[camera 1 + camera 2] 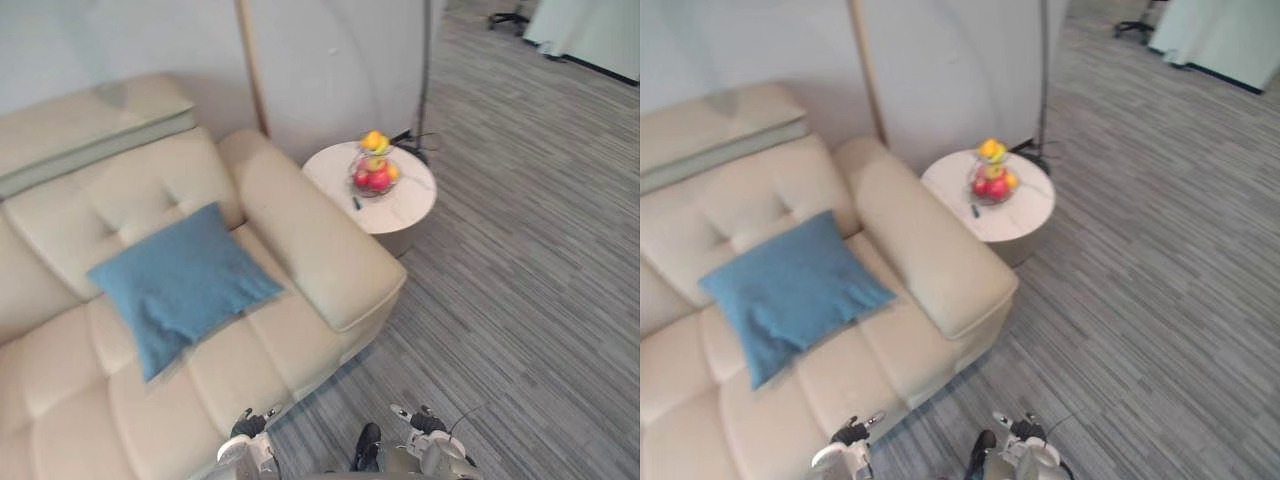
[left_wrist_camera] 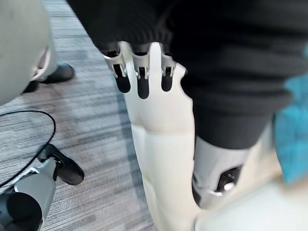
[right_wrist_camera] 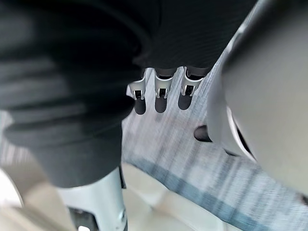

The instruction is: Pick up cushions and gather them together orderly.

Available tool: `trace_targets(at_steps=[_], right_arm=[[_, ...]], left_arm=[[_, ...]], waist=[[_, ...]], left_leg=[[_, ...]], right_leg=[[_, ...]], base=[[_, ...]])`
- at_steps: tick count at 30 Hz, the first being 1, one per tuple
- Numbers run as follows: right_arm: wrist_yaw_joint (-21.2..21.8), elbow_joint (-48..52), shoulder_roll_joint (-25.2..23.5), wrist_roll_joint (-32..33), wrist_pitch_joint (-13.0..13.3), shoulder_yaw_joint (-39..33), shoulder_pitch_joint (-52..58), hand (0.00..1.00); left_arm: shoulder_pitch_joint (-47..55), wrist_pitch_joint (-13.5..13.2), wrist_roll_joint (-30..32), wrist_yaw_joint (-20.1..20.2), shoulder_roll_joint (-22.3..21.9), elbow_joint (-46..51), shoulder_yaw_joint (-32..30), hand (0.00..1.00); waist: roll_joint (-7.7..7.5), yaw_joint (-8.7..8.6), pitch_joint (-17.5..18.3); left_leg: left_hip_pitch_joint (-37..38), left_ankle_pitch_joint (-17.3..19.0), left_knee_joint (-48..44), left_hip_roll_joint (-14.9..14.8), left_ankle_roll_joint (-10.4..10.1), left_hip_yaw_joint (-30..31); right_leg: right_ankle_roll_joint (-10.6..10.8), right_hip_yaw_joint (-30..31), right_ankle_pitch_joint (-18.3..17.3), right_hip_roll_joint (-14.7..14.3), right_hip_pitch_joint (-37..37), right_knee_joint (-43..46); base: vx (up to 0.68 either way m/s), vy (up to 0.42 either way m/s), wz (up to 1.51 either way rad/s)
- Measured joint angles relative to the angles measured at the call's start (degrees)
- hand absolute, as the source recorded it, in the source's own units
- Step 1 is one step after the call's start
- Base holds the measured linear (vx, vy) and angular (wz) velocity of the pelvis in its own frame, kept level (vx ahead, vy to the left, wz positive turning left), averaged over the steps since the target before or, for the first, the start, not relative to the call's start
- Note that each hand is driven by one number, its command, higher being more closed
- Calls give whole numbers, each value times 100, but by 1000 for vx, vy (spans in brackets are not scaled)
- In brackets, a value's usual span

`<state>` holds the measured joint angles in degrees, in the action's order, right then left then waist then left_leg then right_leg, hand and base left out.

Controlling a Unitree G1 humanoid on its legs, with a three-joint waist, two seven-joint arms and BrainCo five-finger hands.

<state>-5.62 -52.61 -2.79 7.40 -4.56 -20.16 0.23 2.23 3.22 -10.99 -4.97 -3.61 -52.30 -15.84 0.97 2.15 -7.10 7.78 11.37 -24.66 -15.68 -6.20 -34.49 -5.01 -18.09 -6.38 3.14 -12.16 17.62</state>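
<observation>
Barely started, by the look of it. One blue cushion (image 1: 180, 280) is in sight, lying on the seat of the cream sofa (image 1: 312, 255) with its upper corner against the tufted backrest, at about 9 o'clock from the middle of the head views. Nothing touches it. Judged from that, no cushion has been lifted or gathered, and the whole job is left to do. Whether more cushions lie further along the sofa I cannot tell. Left hand (image 1: 247, 447) and right hand (image 1: 432, 450) sit low at 6 o'clock in the head views, over the grey carpet (image 1: 520, 300) just off the sofa's front edge and well apart from the cushion. A round side table (image 1: 408, 208) stands at 1 o'clock beside the armrest and carries a fruit bowl (image 1: 375, 175); neither is part of the job. The head views give the layout and the whole cushion, but the hands there are too small to read. The wrist views supply that. In the left wrist view the fingers (image 2: 143, 72) hang straight and side by side with the thumb apart and nothing held; past them is the sofa's front panel and a sliver of blue cushion. In the right wrist view the fingers (image 3: 162, 94) are likewise loose and empty, over carpet. The next move, I judge, is a step in and a reach toward 9 o'clock.
</observation>
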Motion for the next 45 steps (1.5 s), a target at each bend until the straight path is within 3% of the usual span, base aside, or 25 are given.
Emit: trace_targets(at_steps=[2,3,4,5,7,9,10,12,13,14,17,19,21,23,26,29,31,33,35,36,39,41,42,43,45], right_arm=[[-4,-10,38,7,-3,-5,6,0],[-5,-17,78,9,-9,2,4,0],[-25,-21,87,10,-14,5,3,0],[-60,-23,86,11,-20,5,-26,0],[-79,-27,85,11,-49,9,-32,0],[-97,-25,83,23,-51,79,-26,0],[-98,-26,81,28,-51,108,-28,0],[-109,-25,86,41,-44,250,-22,0],[-107,-12,98,46,-41,293,-28,0],[-116,9,106,50,-33,370,-13,0],[-113,41,75,50,-23,481,37,0],[-106,52,56,36,-28,477,27,0],[-77,55,54,-18,-25,488,30,0],[-70,53,27,-59,4,525,-16,0],[-54,-10,70,-61,33,413,-153,0],[-69,-83,149,-57,36,16,-147,0],[-71,-77,183,-48,53,-3,-3,0],[-84,-63,187,-15,59,36,87,0],[-139,-78,177,67,54,84,40,0],[-147,-80,112,167,48,55,-3,0],[-183,-72,83,175,43,63,-12,0],[-187,-73,61,175,39,79,3,0],[-189,-71,59,172,31,138,71,0],[-192,-70,23,173,26,143,98,0],[-184,-65,-92,169,-7,153,224,0]], left_arm=[[-42,4,4,21,-41,50,-16,0],[-36,3,8,23,-42,106,-92,0],[-42,-9,13,16,-4,153,-131,0],[-22,-27,10,27,15,182,-121,0],[-31,-31,3,27,11,254,-102,0],[61,-52,-11,25,4,370,-105,0],[86,-53,-11,23,8,402,-105,0],[128,-47,-9,9,22,437,-98,0],[146,-32,-5,9,28,422,-90,0],[172,-31,-8,10,66,378,-49,0],[153,-38,-7,9,169,360,75,0],[131,-37,-18,-30,187,382,103,0],[129,-34,-32,-68,169,415,202,0],[118,-32,-37,-76,172,419,297,0],[56,-28,-37,-89,172,186,397,0],[-79,-14,4,-44,40,68,567,0],[-117,-18,30,-6,28,123,627,0],[-131,-29,6,22,37,240,626,0],[-46,-28,-41,24,41,388,687,0],[-31,-24,-44,19,49,526,720,0],[41,-36,-39,32,11,803,834,0],[75,-38,-32,35,10,885,831,0],[145,-55,-30,25,15,915,772,0],[164,-55,-30,22,37,915,763,0],[220,-47,-30,23,79,975,781,0]], waist=[[48,-7,-36],[76,1,-84],[28,21,-170],[25,35,-203],[-13,39,-228],[-3,109,-221],[-4,124,-221],[14,142,-206],[53,140,-197],[58,145,-168],[-119,149,-69],[-158,255,-93],[-107,269,-107],[-119,273,-107],[74,285,-126],[169,99,-142],[169,85,-149],[109,111,-208],[173,193,-267],[137,253,-291],[100,303,-345],[106,376,-335],[95,476,-240],[28,500,-187],[-332,445,68]], left_leg=[[-565,-228,-1307,-405,302,557],[-933,-626,-2083,-548,590,1016],[-1195,-714,-2596,-518,581,1471],[-1450,-306,-2876,-265,284,1898],[-1734,267,-2669,268,1,2436],[-1873,664,-1614,1055,-127,3587],[-1881,697,-1378,1223,-140,3940],[-1880,666,-791,1528,213,4599],[-1788,582,-473,1430,354,4470],[-1723,712,-340,1335,200,4287],[-1491,784,-107,1334,334,3551],[-1223,787,90,1329,341,3028],[-838,788,263,1260,340,2570],[-645,790,304,1169,336,2156],[-251,742,676,994,256,1672],[-2,430,662,1100,79,1629],[-215,180,-435,973,102,1675],[-995,-473,-2300,740,593,1941],[-1745,239,-3103,757,689,2374],[-2027,501,-2666,832,616,2450],[-2460,499,-1085,1069,555,2851],[-2562,171,6,1175,224,3383],[-2459,-239,11,1249,185,3431],[-2451,-176,-19,1319,279,3409],[-2309,211,-43,1528,457,2949]], right_leg=[[-84,106,-55,-188,40,36],[-163,268,-107,-329,92,70],[-253,492,-165,-426,152,97],[-279,739,-188,-494,175,104],[-272,1162,-183,-609,219,50],[-260,1774,-176,-886,238,43],[-259,1942,-176,-963,224,58],[-163,2352,-250,-1157,107,276],[-81,2624,-334,-1317,78,472],[-52,2873,-435,-1452,39,643],[308,3186,-717,-1343,-200,1024],[651,2592,-866,-926,-482,1413],[626,967,-886,-67,-523,1694],[490,-62,-686,424,-476,1445],[133,-848,-418,372,-441,1241],[-18,-712,-595,286,-159,1031],[16,-627,-665,176,297,676],[-21,-491,-789,50,844,179],[-120,-31,-939,-133,1103,-27],[-114,195,-943,-127,1158,-49],[42,810,-1090,-103,1296,-89],[233,1254,-1230,-121,1354,-90],[371,1714,-1334,-109,1437,-110],[401,1834,-1355,-74,1438,-142],[732,2349,-1384,256,1412,-33]], base=[[80,-199,-55],[99,-151,-79],[127,-107,-108],[109,-45,-110],[121,-17,-123],[148,44,-153],[151,78,-161],[169,94,-160],[181,118,-163],[233,173,-158],[192,155,-117],[167,159,-117],[219,117,-109],[230,38,-107],[267,-65,-117],[244,-77,-48],[255,-87,-36],[245,-64,-44],[195,25,-103],[226,67,-114],[229,116,-102],[334,238,-132],[468,316,-141],[556,326,-117],[473,227,-81]])
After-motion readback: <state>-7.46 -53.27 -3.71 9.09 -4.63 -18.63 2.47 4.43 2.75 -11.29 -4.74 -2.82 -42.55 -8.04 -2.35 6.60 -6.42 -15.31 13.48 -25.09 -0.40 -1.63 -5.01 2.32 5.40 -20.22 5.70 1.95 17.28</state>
